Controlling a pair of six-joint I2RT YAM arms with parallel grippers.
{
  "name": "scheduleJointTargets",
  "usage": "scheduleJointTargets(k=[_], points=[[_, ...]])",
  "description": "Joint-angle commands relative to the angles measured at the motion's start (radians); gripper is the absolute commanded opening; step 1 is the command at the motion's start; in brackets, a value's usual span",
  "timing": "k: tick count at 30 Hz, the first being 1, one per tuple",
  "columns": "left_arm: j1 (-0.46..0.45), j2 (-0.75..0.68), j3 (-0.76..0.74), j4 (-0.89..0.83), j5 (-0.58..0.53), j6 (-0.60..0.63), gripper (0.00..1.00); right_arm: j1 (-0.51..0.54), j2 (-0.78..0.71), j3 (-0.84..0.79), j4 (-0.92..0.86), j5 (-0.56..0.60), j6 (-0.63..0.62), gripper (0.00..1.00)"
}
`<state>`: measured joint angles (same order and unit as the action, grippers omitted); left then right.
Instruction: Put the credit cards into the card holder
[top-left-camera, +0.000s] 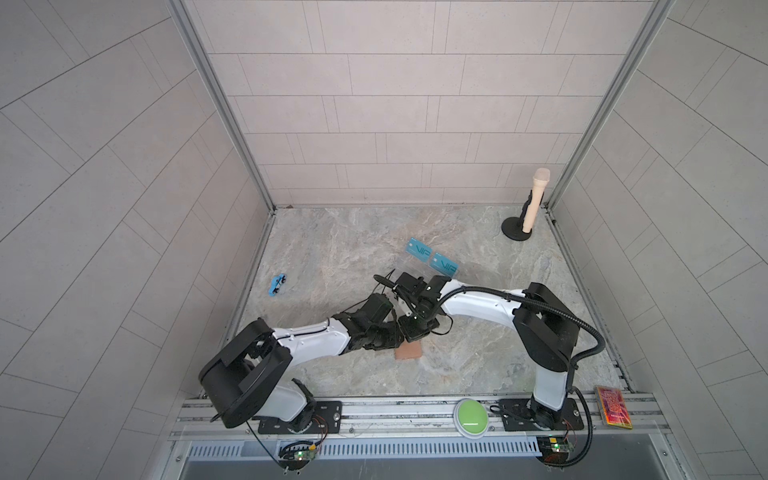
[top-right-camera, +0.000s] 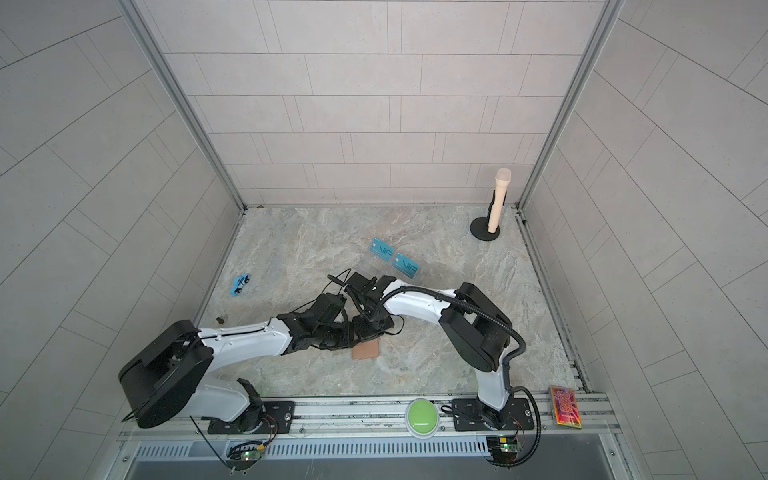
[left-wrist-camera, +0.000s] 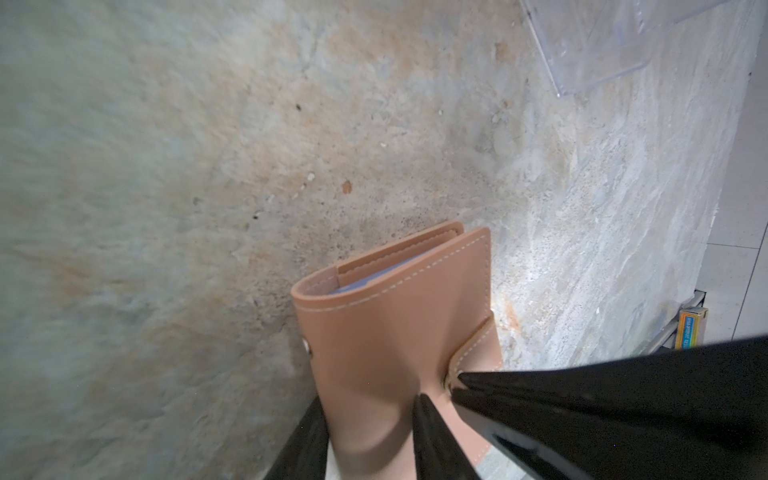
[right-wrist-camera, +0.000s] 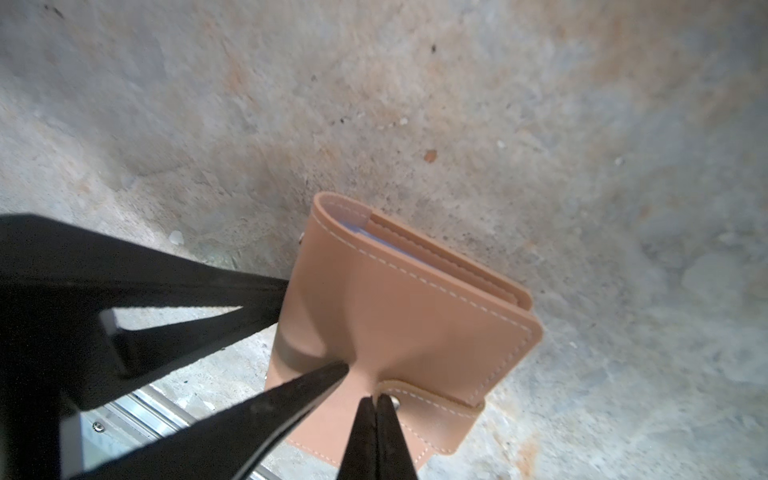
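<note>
The tan card holder (top-left-camera: 409, 353) (top-right-camera: 366, 351) lies folded shut on the marbled table, partly under both wrists. In the left wrist view my left gripper (left-wrist-camera: 370, 399) grips the card holder (left-wrist-camera: 395, 316): one finger sits against its side edge, the other presses a dent into the cover. My right gripper (right-wrist-camera: 376, 401) is shut on the tip of the snap strap (right-wrist-camera: 432, 409) and appears in the left wrist view as well (left-wrist-camera: 457, 380). Two teal credit cards (top-left-camera: 417, 249) (top-left-camera: 445, 265) stand in a clear acrylic stand (top-left-camera: 405, 269) just behind the arms.
A beige microphone on a black base (top-left-camera: 534, 203) stands at the back right. A blue toy car (top-left-camera: 277, 285) lies at the left. A green button (top-left-camera: 471, 417) and an orange patterned slab (top-left-camera: 614, 406) sit on the front rail.
</note>
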<state>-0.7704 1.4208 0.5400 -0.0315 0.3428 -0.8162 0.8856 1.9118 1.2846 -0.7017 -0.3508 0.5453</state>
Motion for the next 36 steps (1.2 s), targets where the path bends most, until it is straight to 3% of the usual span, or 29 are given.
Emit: scheduleJointTargets(k=[1, 7, 14, 21, 31, 36], points=[[-0.008, 0.005, -0.043, -0.040, 0.021, -0.014, 0.37, 0.026, 0.122, -0.074, -0.009, 0.071, 0.013, 0.00], [-0.005, -0.022, -0.041, -0.047, -0.006, -0.023, 0.37, 0.016, 0.026, -0.102, 0.102, -0.046, 0.103, 0.01], [-0.003, -0.008, -0.010, -0.048, -0.019, -0.034, 0.37, 0.015, -0.123, -0.104, 0.122, 0.015, 0.127, 0.21], [0.000, 0.020, 0.055, -0.077, -0.026, -0.023, 0.36, -0.039, -0.269, -0.177, 0.200, -0.002, 0.173, 0.25], [0.017, 0.058, 0.135, -0.147, -0.005, 0.013, 0.36, -0.121, -0.348, -0.195, 0.165, 0.096, 0.095, 0.26], [0.060, -0.082, 0.206, -0.307, -0.052, 0.068, 0.43, -0.140, -0.382, -0.158, 0.093, 0.180, 0.007, 0.31]])
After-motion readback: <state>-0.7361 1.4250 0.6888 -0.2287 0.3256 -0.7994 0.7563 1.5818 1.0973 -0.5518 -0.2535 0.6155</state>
